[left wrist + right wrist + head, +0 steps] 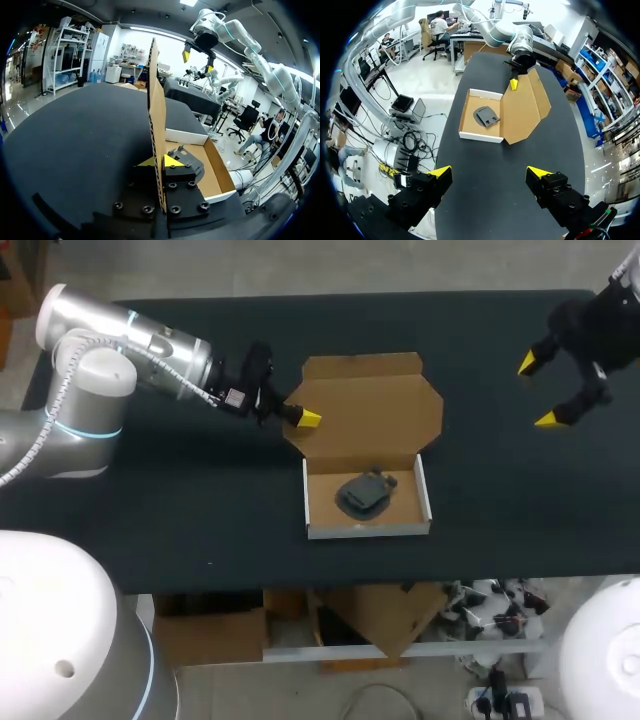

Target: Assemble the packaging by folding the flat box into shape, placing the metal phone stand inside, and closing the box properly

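Pinching box lid point(370, 405) (left gripper point(305, 418))

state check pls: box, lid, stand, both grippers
box: folded into a tray, not closed
lid: open, swung back behind the tray
phone stand: inside the box
left gripper: shut on the lid's edge
right gripper: open, empty, off to the box's side
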`<state>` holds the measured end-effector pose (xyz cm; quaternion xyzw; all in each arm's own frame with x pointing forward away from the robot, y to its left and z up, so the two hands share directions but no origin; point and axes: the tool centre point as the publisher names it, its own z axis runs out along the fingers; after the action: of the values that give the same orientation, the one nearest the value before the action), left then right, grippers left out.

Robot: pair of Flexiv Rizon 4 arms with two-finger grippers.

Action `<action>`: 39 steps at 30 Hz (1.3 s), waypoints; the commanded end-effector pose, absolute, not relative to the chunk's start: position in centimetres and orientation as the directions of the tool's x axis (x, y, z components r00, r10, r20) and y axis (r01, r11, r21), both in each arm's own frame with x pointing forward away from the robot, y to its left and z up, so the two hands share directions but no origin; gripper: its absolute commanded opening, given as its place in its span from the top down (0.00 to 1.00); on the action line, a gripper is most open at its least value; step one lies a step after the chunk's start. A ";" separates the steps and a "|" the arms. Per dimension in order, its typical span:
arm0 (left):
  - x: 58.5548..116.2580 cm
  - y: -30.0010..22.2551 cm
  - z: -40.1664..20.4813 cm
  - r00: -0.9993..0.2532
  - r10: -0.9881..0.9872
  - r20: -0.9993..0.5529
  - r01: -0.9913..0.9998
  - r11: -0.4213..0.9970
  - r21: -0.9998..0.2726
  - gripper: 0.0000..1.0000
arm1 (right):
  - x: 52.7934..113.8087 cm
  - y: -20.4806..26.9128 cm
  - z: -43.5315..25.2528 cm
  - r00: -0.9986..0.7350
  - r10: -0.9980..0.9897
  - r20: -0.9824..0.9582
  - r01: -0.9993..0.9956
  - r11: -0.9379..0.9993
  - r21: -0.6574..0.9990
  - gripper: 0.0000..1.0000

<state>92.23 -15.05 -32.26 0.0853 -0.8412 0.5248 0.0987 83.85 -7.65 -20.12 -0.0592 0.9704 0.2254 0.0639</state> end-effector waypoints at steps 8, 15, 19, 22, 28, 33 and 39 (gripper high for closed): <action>91.7 -15.0 -32.3 -0.974 -0.039 0.225 -0.219 0.439 -0.872 1.00 | 83.7 -7.4 -19.9 -0.984 -0.091 -0.150 -0.147 0.894 0.423 0.00; 91.3 -15.1 -32.1 -0.983 -0.038 0.181 -0.179 0.442 -0.879 1.00 | 83.6 -7.5 -19.9 -0.984 -0.089 -0.152 -0.146 0.893 0.425 0.00; 91.1 -14.9 -32.0 -0.987 -0.044 0.154 -0.158 0.437 -0.886 1.00 | 83.7 -7.4 -19.9 -0.984 -0.093 -0.153 -0.150 0.893 0.425 0.00; 91.1 -14.9 -32.0 -0.989 -0.041 0.145 -0.148 0.436 -0.888 1.00 | 83.7 -7.4 -19.8 -0.983 -0.093 -0.157 -0.152 0.892 0.425 0.00; 91.1 -14.9 -32.0 -0.989 -0.041 0.145 -0.148 0.436 -0.888 1.00 | 83.7 -7.1 -19.7 -0.982 -0.078 -0.172 -0.143 0.901 0.409 0.00; 91.1 -14.9 -32.0 -0.989 -0.041 0.145 -0.148 0.436 -0.888 1.00 | 83.5 -6.4 -19.2 -0.978 -0.066 -0.199 -0.136 0.922 0.362 0.00; 91.1 -14.9 -32.0 -0.989 -0.041 0.145 -0.148 0.436 -0.888 1.00 | 83.5 -6.1 -18.8 -0.976 -0.048 -0.212 -0.122 0.927 0.354 0.00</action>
<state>91.04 -14.89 -31.83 0.0561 -0.8460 0.5277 0.0514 84.08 -6.20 -18.85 -0.0457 0.9764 0.1897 0.0920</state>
